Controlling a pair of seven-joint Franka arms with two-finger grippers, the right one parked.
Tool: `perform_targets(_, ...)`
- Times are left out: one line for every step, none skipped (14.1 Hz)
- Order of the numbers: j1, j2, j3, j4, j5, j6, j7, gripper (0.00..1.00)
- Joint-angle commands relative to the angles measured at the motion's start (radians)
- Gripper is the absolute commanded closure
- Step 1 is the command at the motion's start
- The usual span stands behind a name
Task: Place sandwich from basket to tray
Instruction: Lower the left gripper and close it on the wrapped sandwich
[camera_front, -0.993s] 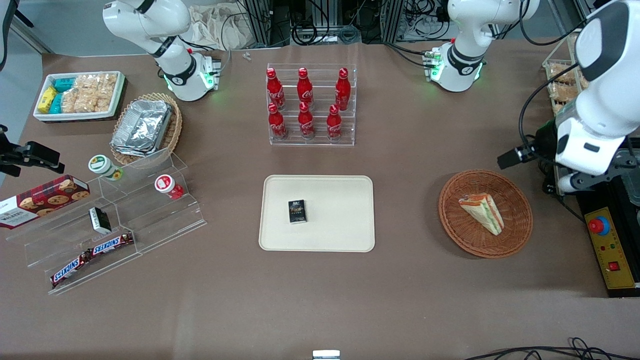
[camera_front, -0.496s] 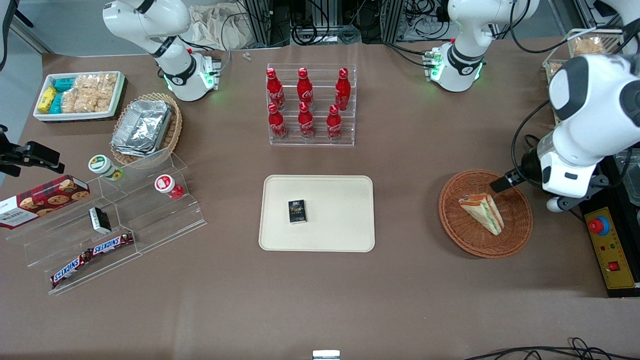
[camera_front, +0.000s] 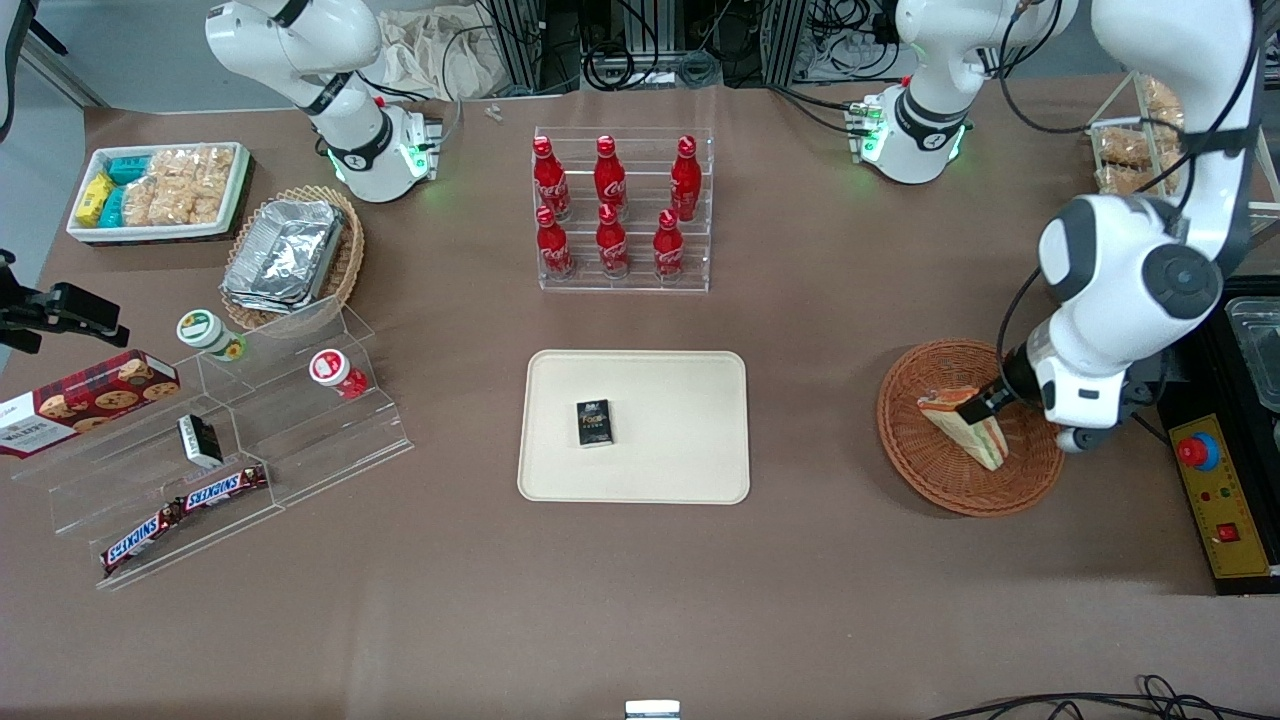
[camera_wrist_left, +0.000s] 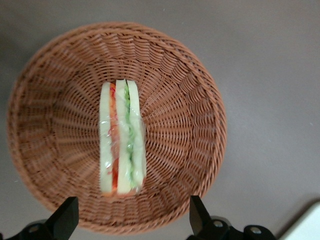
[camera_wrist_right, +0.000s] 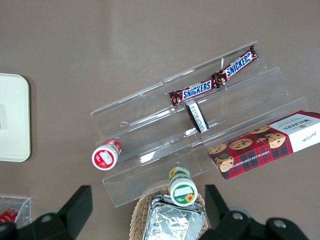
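Observation:
The sandwich, a clear-wrapped wedge with red and green filling, lies in the round reddish-brown basket toward the working arm's end of the table. The left arm's wrist hangs over the basket and covers part of the sandwich. In the left wrist view my gripper is open, with its two black fingertips spread wide above the basket, and the sandwich sits apart from them. The cream tray lies at mid table, beside the basket.
A small black box lies on the tray. A clear rack of red bottles stands farther from the front camera than the tray. A yellow control box sits beside the basket at the table edge. Snack racks and a foil-container basket fill the parked arm's end.
The left arm has swung in and come down from the table's edge to over the basket. The sandwich and the basket have not moved.

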Motion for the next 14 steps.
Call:
perform_targets(0.001,0.065,-0.003,0.004,0.015,0.070,-0.061,0.00)
perform_targets(0.003,0.085,-0.003,0.005,0.015,0.084,-0.073,0.00)
perform_targets(0.003,0.100,-0.003,0.004,0.015,0.105,-0.085,0.00)
perform_targets(0.003,0.115,-0.003,0.004,0.015,0.121,-0.093,0.00)
perform_targets(0.003,0.129,-0.003,0.004,0.015,0.134,-0.101,0.00)
perform_targets(0.001,0.139,-0.003,0.004,0.015,0.142,-0.102,0.00)
perform_targets(0.003,0.143,-0.003,0.004,0.015,0.142,-0.102,0.00)
perform_targets(0.003,0.145,-0.003,0.005,0.020,0.144,-0.102,0.00)
perform_targets(0.003,0.143,-0.002,0.008,0.026,0.142,-0.107,0.00)
perform_targets(0.003,0.142,0.001,0.010,0.029,0.142,-0.117,0.00)
perform_targets(0.003,0.134,0.001,0.010,0.031,0.142,-0.120,0.00)
perform_targets(0.003,0.116,0.001,0.011,0.032,0.141,-0.121,0.00)
perform_targets(0.001,0.085,0.001,0.010,0.034,0.129,-0.121,0.00)
perform_targets(0.001,0.058,0.001,0.011,0.034,0.103,-0.121,0.00)
